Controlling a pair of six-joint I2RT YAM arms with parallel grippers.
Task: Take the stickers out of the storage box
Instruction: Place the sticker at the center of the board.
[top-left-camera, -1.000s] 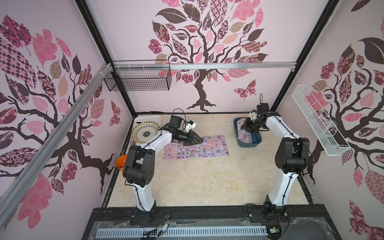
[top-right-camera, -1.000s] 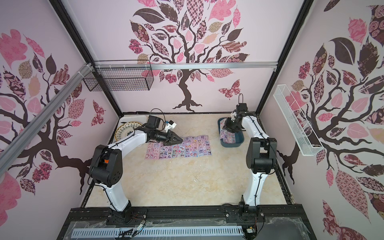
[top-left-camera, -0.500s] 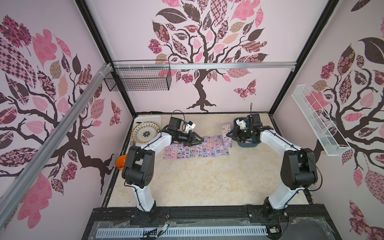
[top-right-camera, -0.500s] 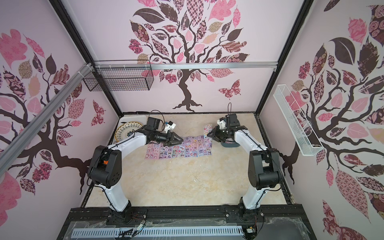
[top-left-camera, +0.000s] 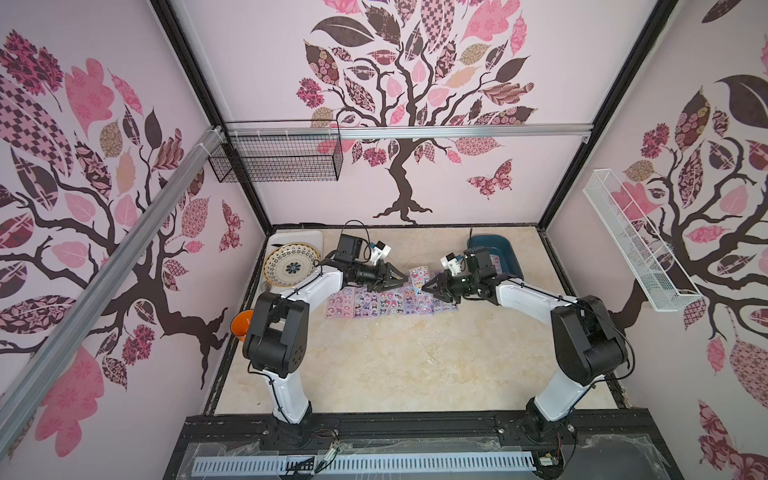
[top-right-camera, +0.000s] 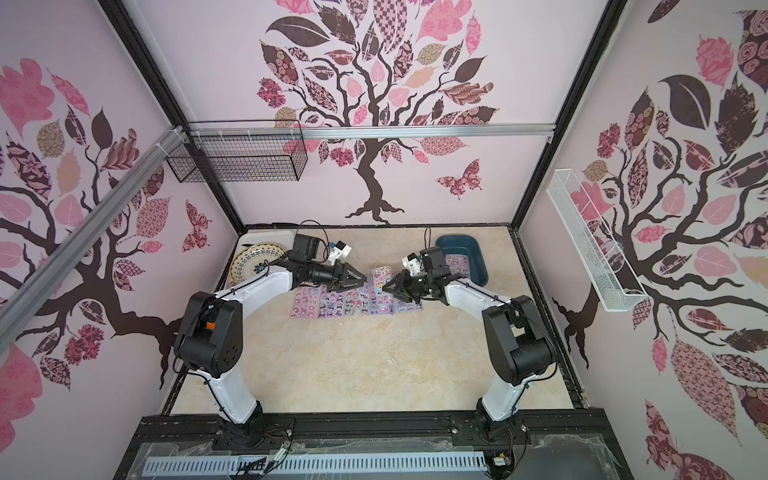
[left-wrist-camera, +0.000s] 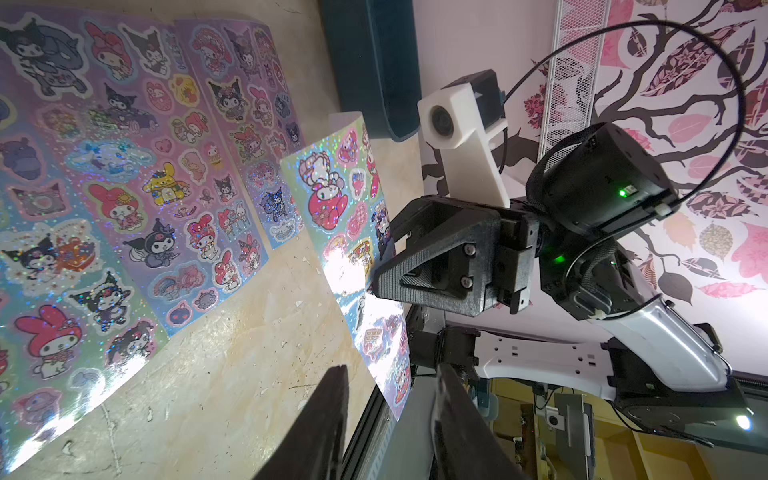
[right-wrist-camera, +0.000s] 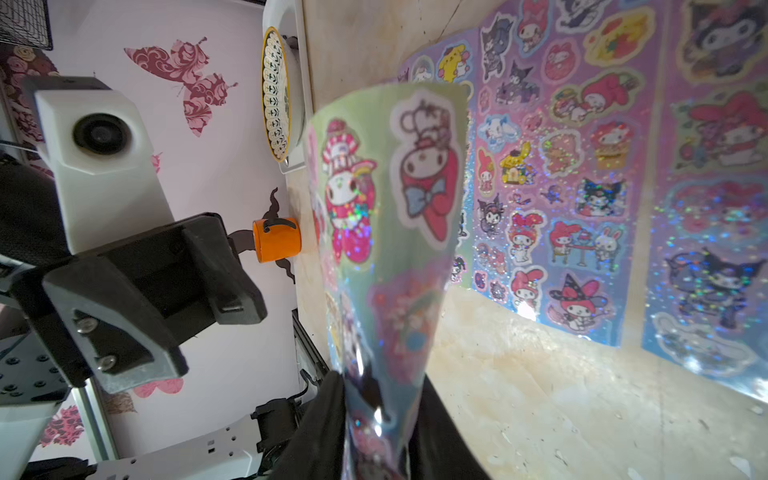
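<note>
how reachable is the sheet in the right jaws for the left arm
Probably yes: the held sheet sticks up clear of the table just ahead of the left arm, whose open jaws point at it with nothing between.

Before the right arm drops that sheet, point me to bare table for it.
Widest: the bare table between the row of sheets and the near rail, flanked by the left arm and right arm. A narrower strip runs behind the row, up to the back wall, left of the storage box. Crowded: the middle, where they meet, and the plate corner.
</note>
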